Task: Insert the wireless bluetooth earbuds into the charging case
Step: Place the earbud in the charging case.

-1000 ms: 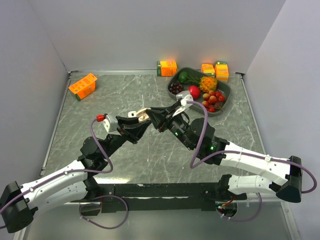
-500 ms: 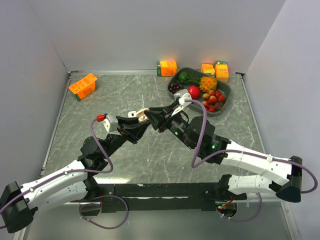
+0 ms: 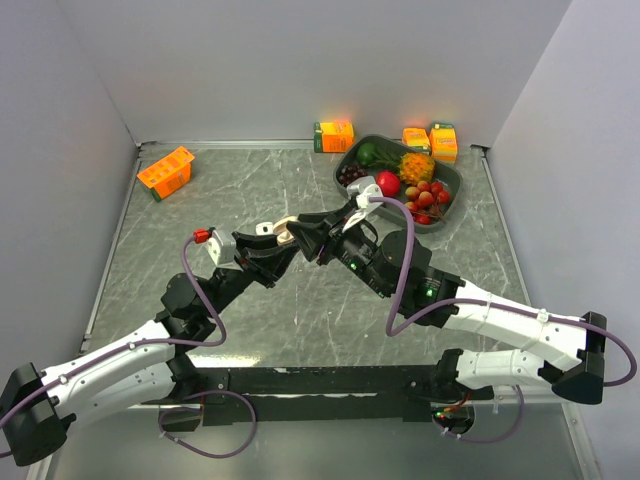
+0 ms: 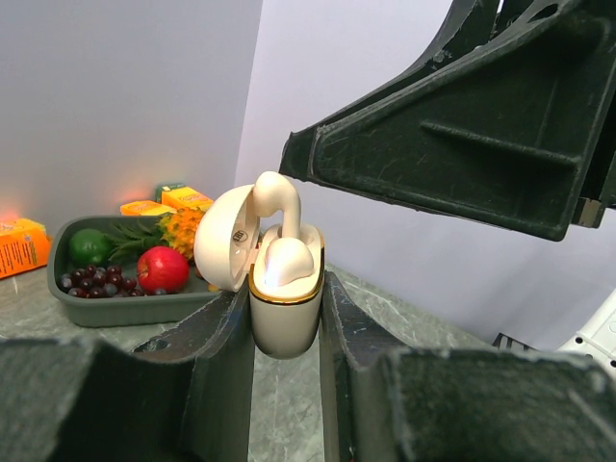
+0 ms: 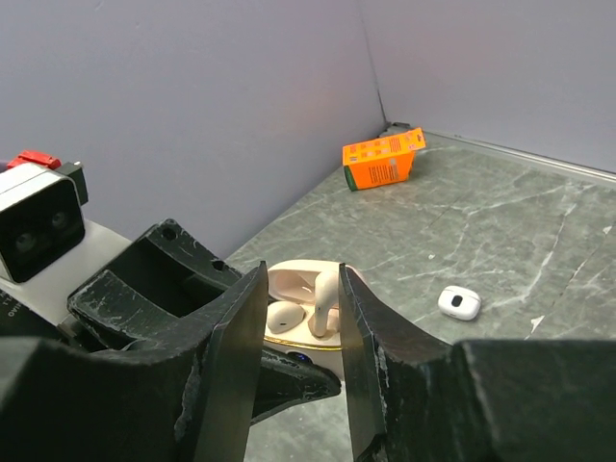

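Right gripper (image 5: 300, 289) wider than before, spread astride upright beige earbud (image 5: 323, 294); case (image 4: 284, 322) pinched by left gripper (image 4: 285, 294) from 8 o'clock.

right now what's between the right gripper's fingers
A beige earbud, stem up in the open case that the left gripper holds. The right wrist view shows it, with a gap beside it.

The charging case (image 4: 285, 310) hangs over mid-table in the left gripper (image 4: 287, 337) — two earbuds (image 4: 286, 260) in it (one upright) — tray (image 3: 448, 215) far right, carton (image 3: 165, 171) far left.
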